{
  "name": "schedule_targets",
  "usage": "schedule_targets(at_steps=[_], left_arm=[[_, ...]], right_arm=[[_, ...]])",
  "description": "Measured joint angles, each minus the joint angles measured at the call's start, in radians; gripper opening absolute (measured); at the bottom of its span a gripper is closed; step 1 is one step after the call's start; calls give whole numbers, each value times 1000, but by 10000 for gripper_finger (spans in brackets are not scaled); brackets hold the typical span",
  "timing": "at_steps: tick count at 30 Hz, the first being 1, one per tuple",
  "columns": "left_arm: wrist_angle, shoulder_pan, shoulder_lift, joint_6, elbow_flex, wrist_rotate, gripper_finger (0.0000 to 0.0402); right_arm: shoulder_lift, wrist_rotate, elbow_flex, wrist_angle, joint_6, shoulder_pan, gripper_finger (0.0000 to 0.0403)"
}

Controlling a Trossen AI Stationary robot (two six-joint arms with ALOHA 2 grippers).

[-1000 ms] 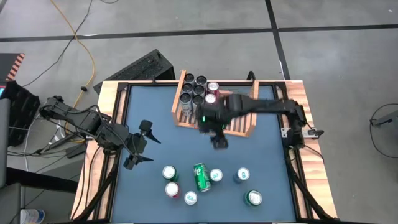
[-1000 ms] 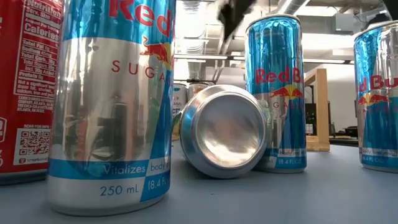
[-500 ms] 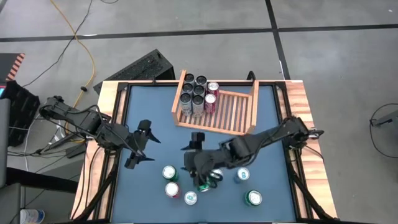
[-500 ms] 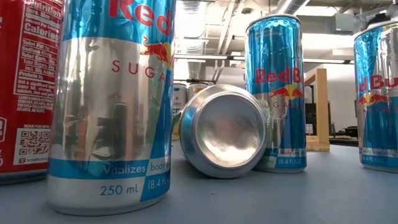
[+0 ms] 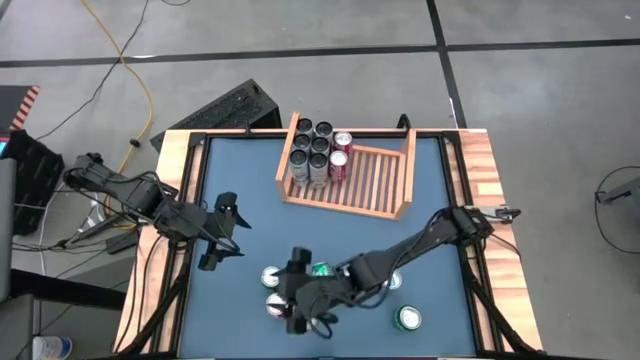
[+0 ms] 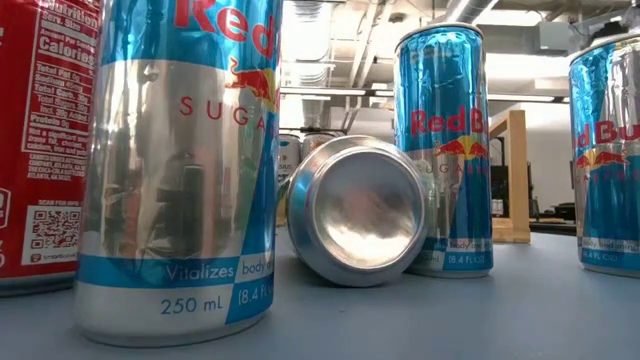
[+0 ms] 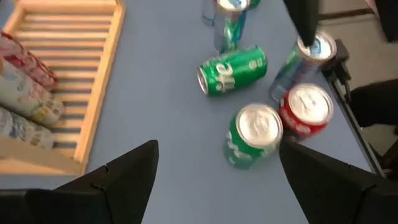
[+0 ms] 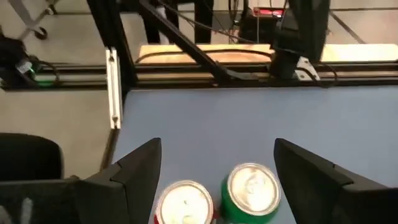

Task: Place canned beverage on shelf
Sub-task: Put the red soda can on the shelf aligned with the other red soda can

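The right gripper (image 5: 300,300) hangs over the group of loose cans at the near side of the blue table (image 5: 240,185). Its fingers (image 8: 134,174) are spread wide and hold nothing; between them, below, stand a red can (image 8: 184,203) and a green can (image 8: 252,193), both upright.

Beside them a green can on its side (image 7: 232,68) lies flat on the table. Its long axis is level with the table and, in the low view, its silver bottom (image 6: 365,212) looks toward the near edge.

The shelf (image 5: 375,180) lies at the far side of the table, its long side running across the table, with upright cans (image 5: 312,152) packed in its left end.

The left gripper (image 5: 222,235) waits at the left side of the table, fingers apart and empty.
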Motion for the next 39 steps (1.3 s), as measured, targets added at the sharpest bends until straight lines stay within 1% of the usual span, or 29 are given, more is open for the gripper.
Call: schedule_targets(at_steps=[3,6,8,9,10,13,15,19,21,26,30,36,39], left_arm=[[0,-13,-1,-18,0,0,322],[-6,-38,0,-30,0,-8,322],[-11,-59,4,-33,0,-9,322],[-9,-68,4,-34,0,-11,322],[-10,-78,4,-34,0,-15,322],[-9,-101,4,-35,0,-27,322],[-9,-110,4,-36,0,-37,322],[-8,-120,4,-38,0,-42,322],[-8,-120,4,-42,0,-42,322],[-8,-120,4,-49,0,-43,322],[-6,-120,4,-51,0,-48,322],[-5,-120,4,-52,0,-63,322],[-5,-120,4,-56,0,-63,322]], right_arm=[[76,-1,59,36,1,8,296],[172,-5,164,18,0,18,296],[230,-6,237,-35,0,21,296],[240,-7,230,0,-2,26,296],[237,-18,204,32,-3,24,296],[243,-23,205,-35,22,24,296],[237,-9,230,-136,31,24,296],[218,-12,237,-177,14,24,296],[218,-48,237,-156,-2,23,296],[233,-112,237,-172,-8,17,296],[244,-115,233,-222,-11,6,296],[240,-116,235,-224,-27,-9,296],[240,-151,232,-219,-9,-14,296]])
